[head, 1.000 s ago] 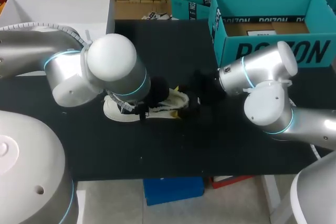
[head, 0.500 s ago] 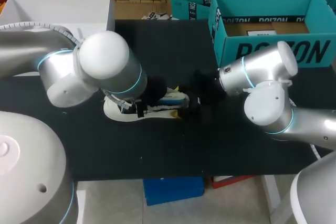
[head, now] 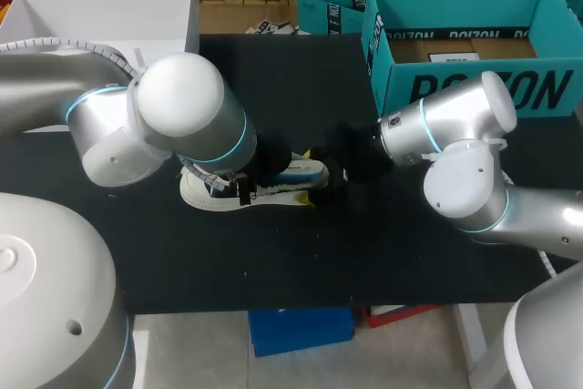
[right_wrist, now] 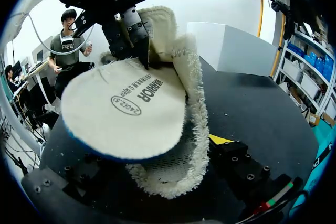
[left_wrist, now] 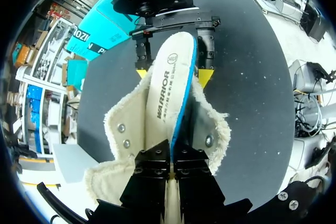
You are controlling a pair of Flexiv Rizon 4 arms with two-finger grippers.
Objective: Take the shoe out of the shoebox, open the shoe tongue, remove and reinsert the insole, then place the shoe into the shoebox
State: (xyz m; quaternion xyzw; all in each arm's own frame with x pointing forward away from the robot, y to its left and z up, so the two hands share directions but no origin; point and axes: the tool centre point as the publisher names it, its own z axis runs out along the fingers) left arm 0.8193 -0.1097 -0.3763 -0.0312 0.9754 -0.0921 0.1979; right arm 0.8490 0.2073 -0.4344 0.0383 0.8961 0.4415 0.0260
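Left gripper [left_wrist: 171, 161] pinches the insole [left_wrist: 168, 82], half out of the shoe [left_wrist: 131, 150] the right gripper [left_wrist: 172, 74] clamps at tabletop [head: 364, 252] centre. Straight, steady draw advised.

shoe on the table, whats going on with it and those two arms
The shoe is out of the teal shoebox and lies on the black table. The left end effector is shut on the middle of the insole, which sticks up out of the shoe's opening at a slant. The right end effector grips the shoe from both sides at the far end, apparently steadying it. This moment alone doesn't show whether the insole is coming out or going back in.
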